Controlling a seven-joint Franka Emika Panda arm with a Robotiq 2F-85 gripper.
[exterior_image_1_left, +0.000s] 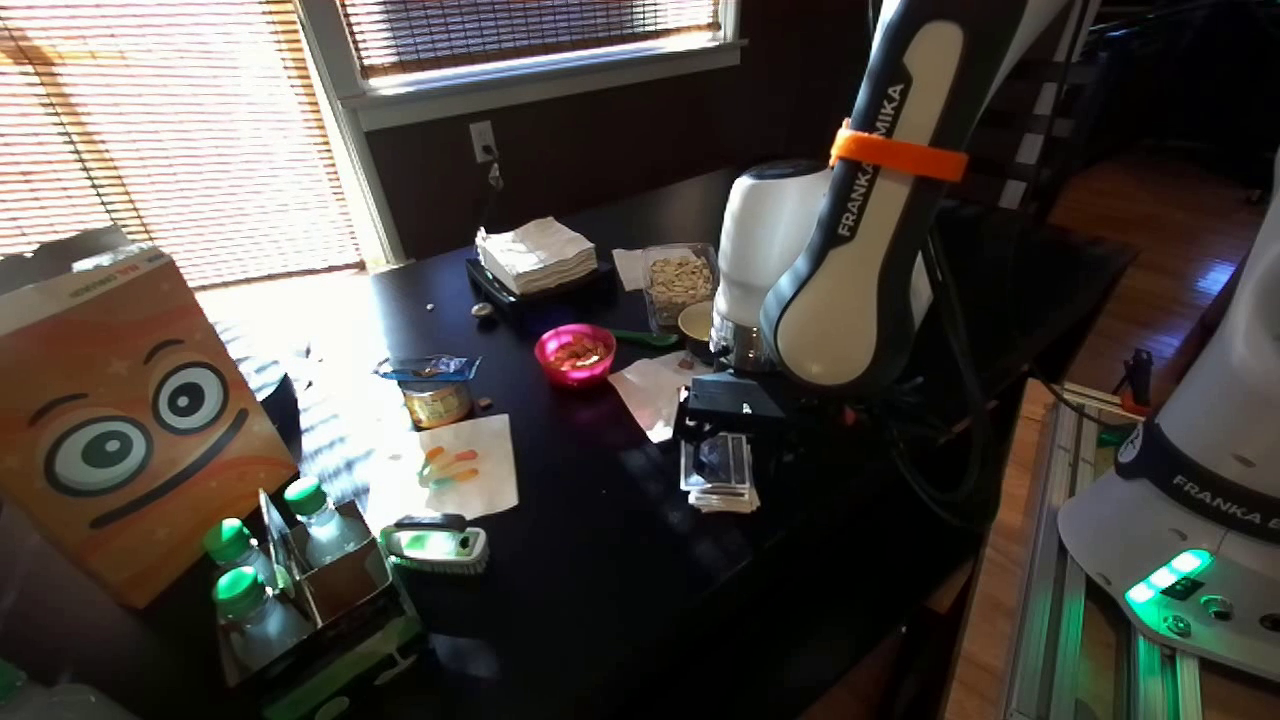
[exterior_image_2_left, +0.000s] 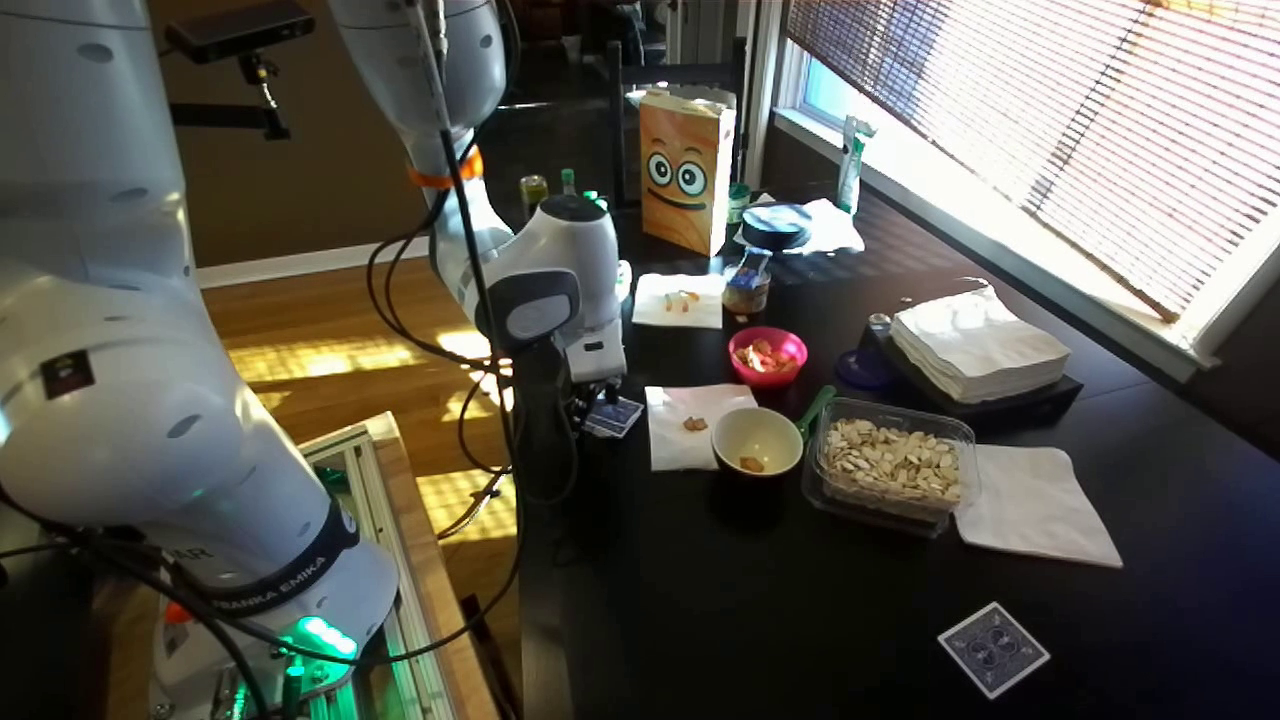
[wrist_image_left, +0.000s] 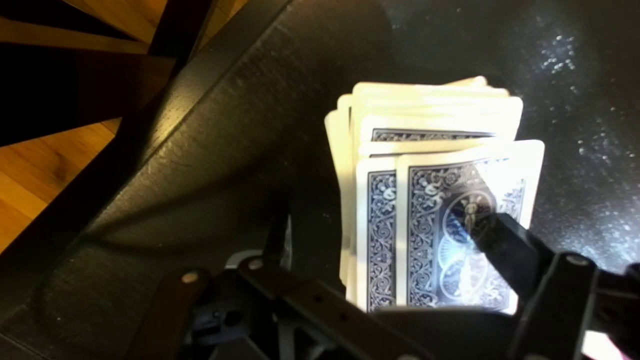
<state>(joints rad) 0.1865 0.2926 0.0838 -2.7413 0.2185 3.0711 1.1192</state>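
End effector (wrist_image_left: 387, 231) is spread apart, nothing clamped, over the messy card stack (wrist_image_left: 425, 200); can't tell if it's touching. In an exterior view the stack's on the counter (exterior_image_1_left: 600, 570), right of and nearer than the pink bowl (exterior_image_1_left: 572, 379). Probably light, slippery, bendy stuff, so I'd pinch both long edges, low down, or it'll likely fan out.

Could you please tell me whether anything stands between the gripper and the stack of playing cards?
Nothing visible does. In the wrist view the open gripper is over the stack of playing cards, one finger overlapping the top card; contact is unclear.
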